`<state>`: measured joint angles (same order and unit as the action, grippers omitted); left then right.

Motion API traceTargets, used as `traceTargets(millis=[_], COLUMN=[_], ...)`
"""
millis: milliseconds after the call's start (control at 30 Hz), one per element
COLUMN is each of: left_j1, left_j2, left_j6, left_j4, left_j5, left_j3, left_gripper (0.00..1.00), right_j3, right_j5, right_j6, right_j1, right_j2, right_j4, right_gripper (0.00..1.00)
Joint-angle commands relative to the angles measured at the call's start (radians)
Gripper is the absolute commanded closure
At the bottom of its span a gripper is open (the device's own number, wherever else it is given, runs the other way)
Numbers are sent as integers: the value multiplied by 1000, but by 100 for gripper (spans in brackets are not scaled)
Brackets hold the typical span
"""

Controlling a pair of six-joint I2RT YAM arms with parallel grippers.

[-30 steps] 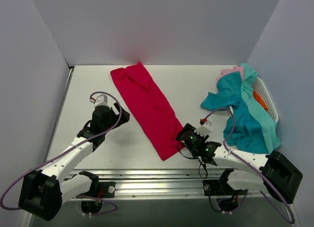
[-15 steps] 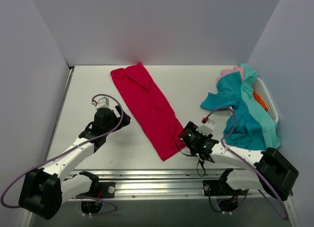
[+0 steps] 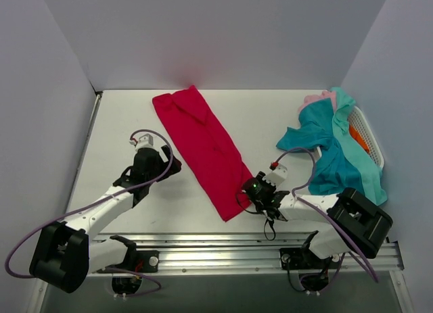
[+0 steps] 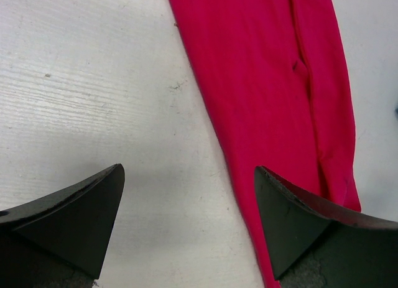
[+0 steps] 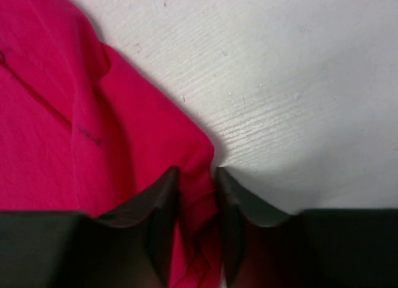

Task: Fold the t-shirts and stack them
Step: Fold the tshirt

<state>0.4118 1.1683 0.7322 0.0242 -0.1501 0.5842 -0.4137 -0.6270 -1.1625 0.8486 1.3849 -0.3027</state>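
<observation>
The right claw (image 5: pixel 196 173) is pinching the near right corner of the crimson t-shirt (image 3: pixel 206 147), its two fingers (image 5: pixel 163 207) clamping a raised fold of the red cloth. Just left of the crimson t-shirt, about halfway along it, the left claw (image 4: pixel 186 176) is hanging over the tabletop (image 3: pixel 122 124) with its jaws spread wide and nothing between them; both fingertips are just short of the shirt's left edge. The crimson t-shirt is lying flat as a long folded strip, running diagonally from near right to far left. Well right of it, teal t-shirts (image 3: pixel 331 157) and a pale pink t-shirt (image 3: pixel 316 98) are draping in a heap over a white basket (image 3: pixel 369 134).
</observation>
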Motion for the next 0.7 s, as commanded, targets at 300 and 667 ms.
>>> traceTargets(millis=[300,667], left_j1=[148,703], left_j2=[-79,-200], left_j6=[105,394], left_j4=[15,275], left_j5=[-4,-339], left_j3=[-41,-141], left_gripper=[6,6], right_j3=[16,-131], right_j5=[41,1], right_j6=[-23,-89], right_j1=[27,254], right_j2=[25,183], right_j4=[-2,-35], right_gripper=[100,100])
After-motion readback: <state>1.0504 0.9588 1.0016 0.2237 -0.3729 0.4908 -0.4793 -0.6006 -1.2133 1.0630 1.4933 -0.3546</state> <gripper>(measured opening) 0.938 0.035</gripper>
